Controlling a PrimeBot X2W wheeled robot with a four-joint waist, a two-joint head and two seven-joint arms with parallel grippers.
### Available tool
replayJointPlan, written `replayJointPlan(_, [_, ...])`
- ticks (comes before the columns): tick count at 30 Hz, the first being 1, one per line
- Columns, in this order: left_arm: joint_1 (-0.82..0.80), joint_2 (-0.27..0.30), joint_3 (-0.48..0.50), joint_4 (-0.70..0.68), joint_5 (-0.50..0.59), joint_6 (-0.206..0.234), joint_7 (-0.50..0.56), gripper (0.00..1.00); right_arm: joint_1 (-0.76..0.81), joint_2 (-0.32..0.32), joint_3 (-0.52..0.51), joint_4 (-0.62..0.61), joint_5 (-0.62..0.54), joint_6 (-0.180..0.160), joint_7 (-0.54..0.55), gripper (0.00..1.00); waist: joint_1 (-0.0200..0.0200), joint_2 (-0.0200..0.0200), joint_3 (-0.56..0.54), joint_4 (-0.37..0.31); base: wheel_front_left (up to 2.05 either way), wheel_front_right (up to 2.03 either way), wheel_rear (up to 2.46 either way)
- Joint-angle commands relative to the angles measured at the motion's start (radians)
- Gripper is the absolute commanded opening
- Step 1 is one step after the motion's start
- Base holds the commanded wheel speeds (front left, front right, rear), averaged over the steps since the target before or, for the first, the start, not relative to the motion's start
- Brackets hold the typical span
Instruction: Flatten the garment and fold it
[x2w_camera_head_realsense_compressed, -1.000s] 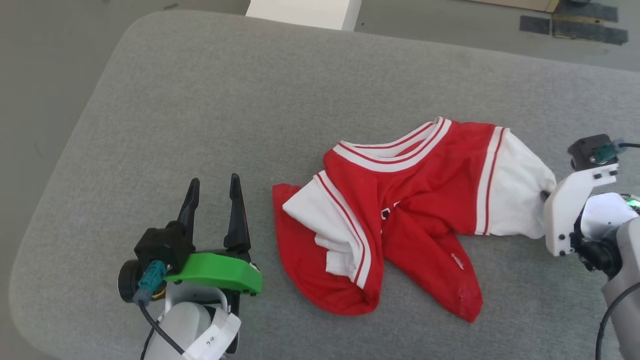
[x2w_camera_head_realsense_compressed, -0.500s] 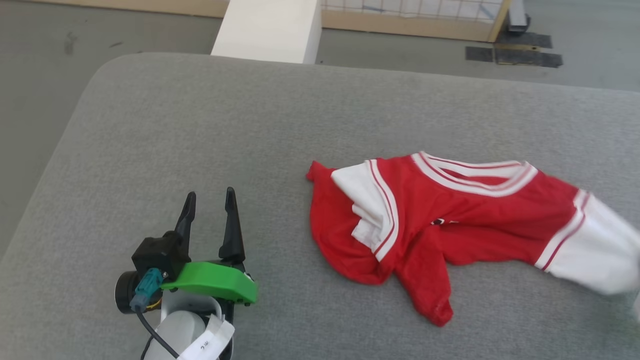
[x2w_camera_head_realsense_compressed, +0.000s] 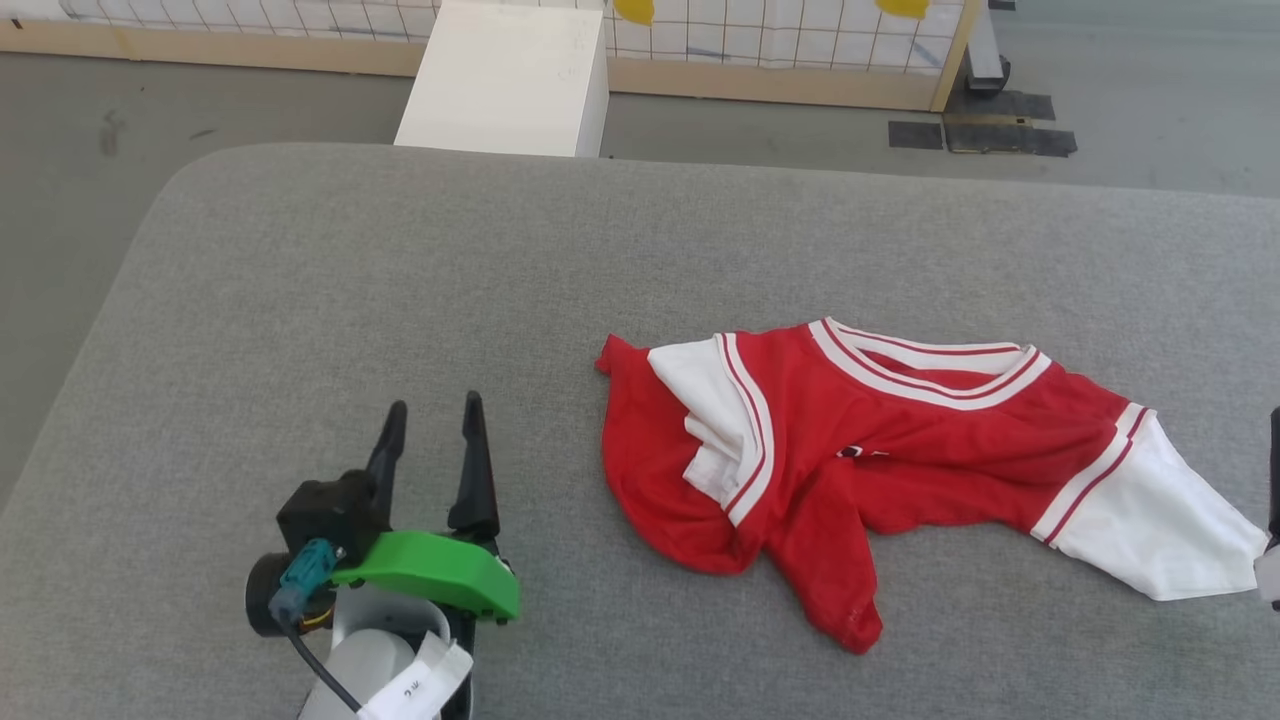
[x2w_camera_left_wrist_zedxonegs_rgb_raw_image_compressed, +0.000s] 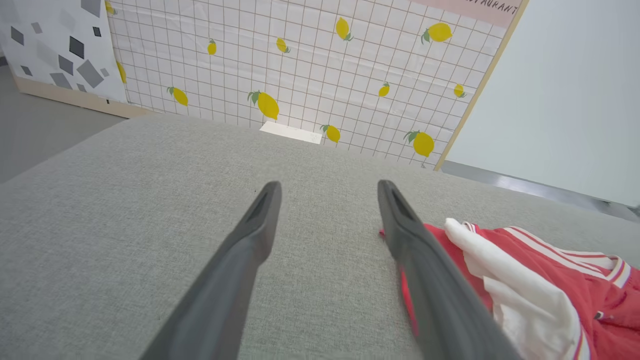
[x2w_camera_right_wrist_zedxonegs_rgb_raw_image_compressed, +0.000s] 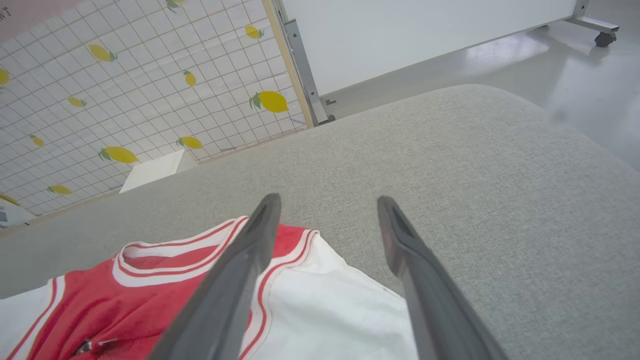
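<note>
garment (x2w_camera_head_realsense_compressed: 950, 450): it lies on the right half of the grey pad (x2w_camera_head_realsense_compressed: 350, 280), bunched up and not flat. its striped neck (x2w_camera_head_realsense_compressed: 900, 385) faces away from me.
right-side sleeve (x2w_camera_head_realsense_compressed: 1150, 530): white and spread out, with its tip well short of the pad's right end.
left-side sleeve (x2w_camera_head_realsense_compressed: 700, 410): white and folded over onto the red part.
bottom part: a red flap (x2w_camera_head_realsense_compressed: 835, 570) sticks out toward me. the rest is crumpled, so i cannot see the hem well.
left gripper (x2w_camera_head_realsense_compressed: 434, 410): wide open and holding nothing. it is over bare pad, near the red edge.
right gripper (x2w_camera_right_wrist_zedxonegs_rgb_raw_image_compressed: 327, 200): wide open too, and holding nothing. its fingers (x2w_camera_right_wrist_zedxonegs_rgb_raw_image_compressed: 235, 290) point past the white sleeve, one above it and one above bare pad.
step now: i think this is the flattening part. no fold is made yet.
how to do it well: i would pinch just the top layer of the folded sleeve with the left gripper. then i would pull it out from the body, slow and low. the right gripper could hold the other sleeve so the shirt does not slide along.
watch out: the cloth looks thin and slippy, so a fast tug may drag it all in a lump. grabbing two layers would keep the wrinkle in.
after that: pull the red flap toward me till the body lies smooth.
</note>
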Motion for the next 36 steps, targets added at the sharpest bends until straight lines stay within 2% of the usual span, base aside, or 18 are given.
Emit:
replayJointPlan(1, [-0.001,-0.004,-0.010,0.003,-0.012,-0.014,0.018,1.00,0.007,0.010,0.005,-0.016,0.007,-0.002,-0.008,1.00,0.0000,0.0000,-0.006,-0.002,0.00,0.00,0.00])
replayJointPlan(6, [-0.112,-0.008,-0.063,0.033,-0.060,-0.044,0.169,1.00,0.020,0.023,0.025,-0.049,0.008,-0.002,-0.005,1.00,0.0000,0.0000,-0.003,-0.007,0.00,0.00,0.00])
replayJointPlan(9, [-0.221,-0.010,-0.114,0.080,-0.093,-0.047,0.342,1.00,0.020,0.029,0.034,-0.057,0.005,-0.002,0.001,1.00,0.0000,0.0000,0.007,-0.016,0.00,0.00,0.00])
replayJointPlan(15, [-0.410,-0.013,-0.239,0.189,-0.129,-0.014,0.699,1.00,0.014,0.037,0.045,-0.055,0.001,-0.002,0.011,1.00,0.0000,0.0000,0.039,-0.053,0.00,0.00,0.00])
replayJointPlan(19, [-0.473,-0.013,-0.299,0.248,-0.139,0.026,0.852,1.00,0.012,0.040,0.047,-0.049,-0.001,-0.002,0.008,1.00,0.0000,0.0000,0.059,-0.083,0.00,0.00,0.00])
replayJointPlan(23, [-0.492,-0.013,-0.324,0.265,-0.171,0.040,0.902,1.00,0.009,0.041,0.043,-0.042,0.001,-0.002,0.003,1.00,0.0000,0.0000,0.075,-0.104,0.00,0.00,0.00])
replayJointPlan(30, [-0.505,-0.013,-0.357,0.278,-0.198,0.047,0.889,1.00,0.002,0.041,0.043,-0.033,0.001,-0.002,-0.005,1.00,0.0000,0.0000,0.093,-0.116,0.00,0.00,0.00])
replayJointPlan(31, [-0.508,-0.013,-0.361,0.278,-0.201,0.046,0.878,0.45,0.000,0.041,0.044,-0.032,0.000,-0.002,-0.006,1.00,0.0000,0.0000,0.096,-0.116,0.00,0.00,0.00])
replayJointPlan(33, [-0.514,-0.013,-0.369,0.282,-0.205,0.045,0.862,0.00,-0.004,0.041,0.050,-0.028,-0.002,-0.002,-0.007,1.00,0.0000,0.0000,0.097,-0.114,0.00,0.00,0.00])
replayJointPlan(36, [-0.520,-0.013,-0.373,0.285,-0.214,0.044,0.842,0.00,-0.009,0.040,0.058,-0.021,-0.002,-0.002,-0.007,1.00,0.0000,0.0000,0.095,-0.109,0.00,0.00,0.00])
